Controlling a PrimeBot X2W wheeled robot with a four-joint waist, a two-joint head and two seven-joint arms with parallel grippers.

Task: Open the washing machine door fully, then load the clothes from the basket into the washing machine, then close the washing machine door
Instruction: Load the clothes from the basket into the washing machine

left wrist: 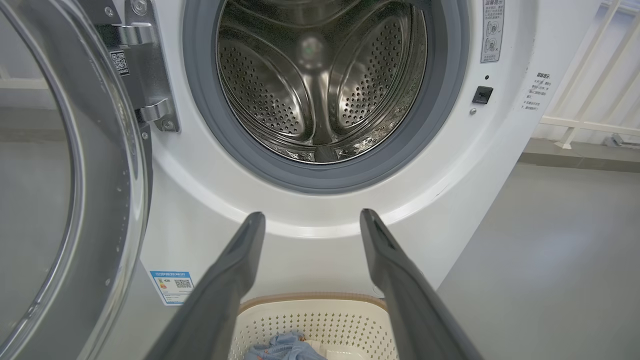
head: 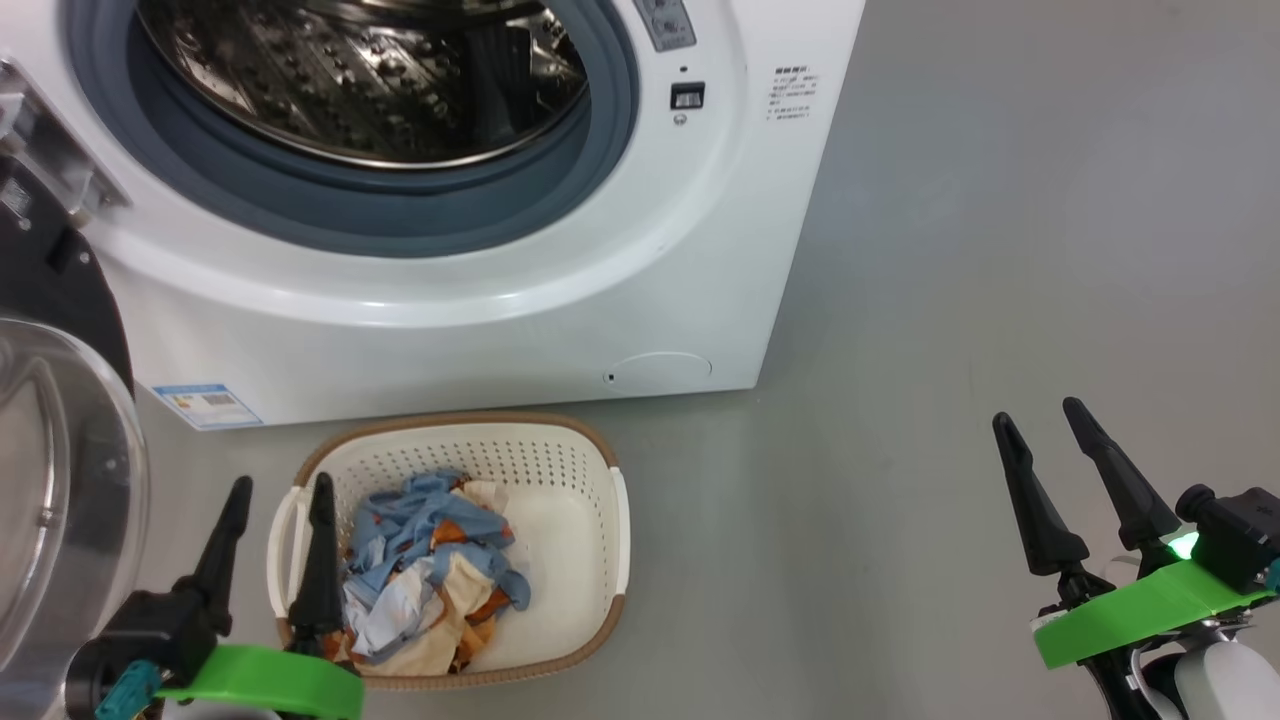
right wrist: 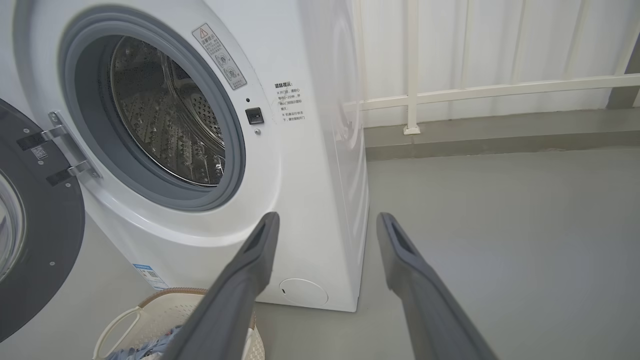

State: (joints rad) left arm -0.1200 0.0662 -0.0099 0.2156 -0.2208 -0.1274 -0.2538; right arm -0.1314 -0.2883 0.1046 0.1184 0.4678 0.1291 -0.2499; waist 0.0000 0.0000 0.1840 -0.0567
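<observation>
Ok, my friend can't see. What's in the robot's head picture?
A white washing machine with its door swung open to the left stands behind a cream basket holding blue and cream clothes. The open left pincer hangs near the basket's left handle; the open right pincer hangs over grey floor, far right.

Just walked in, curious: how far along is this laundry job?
Done: the round glossy black door stands wide open on the big white washing machine. In hand: nothing; the left gripper, open, hovers by the small cream perforated basket, where the light blue printed clothes lie; the right gripper is open too. Left: loading the empty steel drum, closing the door.
</observation>
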